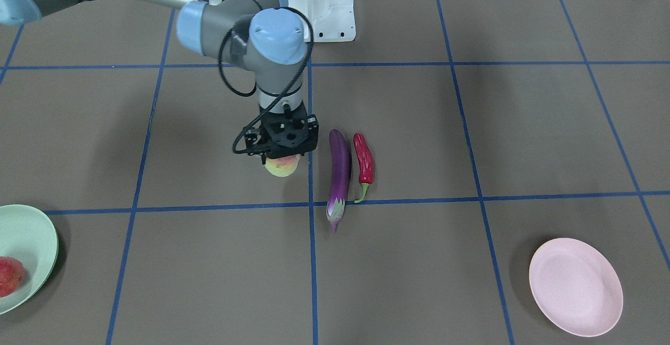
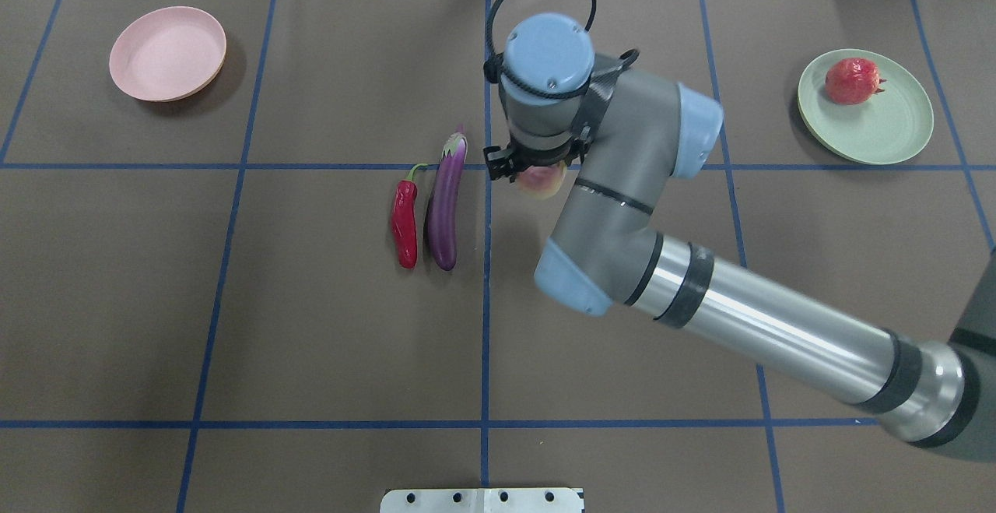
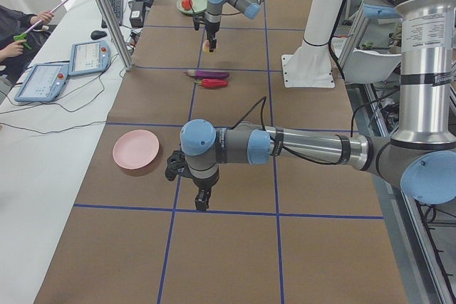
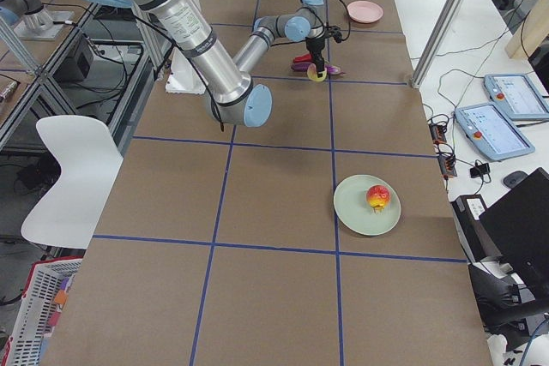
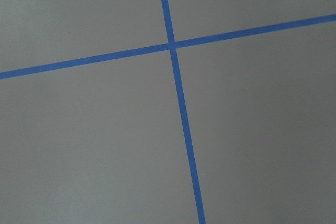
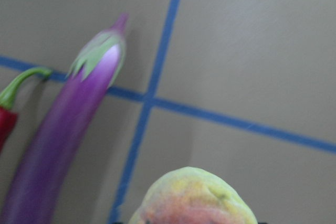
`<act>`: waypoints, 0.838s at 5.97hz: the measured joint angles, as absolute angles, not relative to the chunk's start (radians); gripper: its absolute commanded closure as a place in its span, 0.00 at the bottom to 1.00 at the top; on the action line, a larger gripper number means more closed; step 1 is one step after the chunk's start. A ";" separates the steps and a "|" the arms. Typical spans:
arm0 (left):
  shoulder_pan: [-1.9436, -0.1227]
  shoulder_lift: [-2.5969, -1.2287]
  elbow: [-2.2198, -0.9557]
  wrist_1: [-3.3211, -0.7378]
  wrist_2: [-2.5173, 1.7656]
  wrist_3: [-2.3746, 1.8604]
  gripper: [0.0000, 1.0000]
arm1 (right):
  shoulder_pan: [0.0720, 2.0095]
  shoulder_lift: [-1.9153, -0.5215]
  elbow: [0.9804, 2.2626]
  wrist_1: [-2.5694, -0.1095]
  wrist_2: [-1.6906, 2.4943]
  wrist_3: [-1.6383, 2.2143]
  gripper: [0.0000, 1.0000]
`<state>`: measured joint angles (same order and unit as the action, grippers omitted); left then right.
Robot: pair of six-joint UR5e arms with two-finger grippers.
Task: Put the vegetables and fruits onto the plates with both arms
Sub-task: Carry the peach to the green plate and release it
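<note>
My right gripper (image 1: 283,157) is shut on the yellow-green peach (image 1: 282,167) and holds it just above the table, beside the eggplant's cap end; the peach also shows in the overhead view (image 2: 542,180) and the right wrist view (image 6: 194,198). The purple eggplant (image 1: 339,177) and the red chili (image 1: 364,162) lie side by side mid-table. The pomegranate (image 2: 852,81) sits on the mint green plate (image 2: 887,131). The pink plate (image 2: 167,54) holds nothing. My left gripper (image 3: 203,201) hangs over bare table near the pink plate (image 3: 135,149); I cannot tell whether it is open.
The white pedestal base (image 1: 319,4) stands at the robot's edge of the table. Blue tape lines grid the brown table. Tablets (image 3: 85,56) and an operator's hands (image 3: 14,33) are at a side table beyond the far edge.
</note>
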<state>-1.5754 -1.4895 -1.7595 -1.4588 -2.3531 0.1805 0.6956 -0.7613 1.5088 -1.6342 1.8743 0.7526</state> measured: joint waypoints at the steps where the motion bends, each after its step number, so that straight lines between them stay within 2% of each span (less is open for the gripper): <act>1: -1.575 -1.489 -1.760 -1.459 -2.353 0.180 0.00 | 0.817 -0.821 1.517 -1.632 1.963 0.581 1.00; 3: -1.575 -1.489 -1.761 -1.459 -2.353 0.180 0.00 | 1.038 -0.984 1.460 -1.518 2.111 0.237 1.00; 5: -1.575 -1.489 -1.762 -1.459 -2.353 0.179 0.00 | 1.204 -1.101 1.233 -1.248 2.240 -0.041 1.00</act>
<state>-1.5754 -1.4895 -1.7615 -1.4588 -2.3531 0.1795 1.2045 -1.1007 1.2327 -1.2476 2.2396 -0.0407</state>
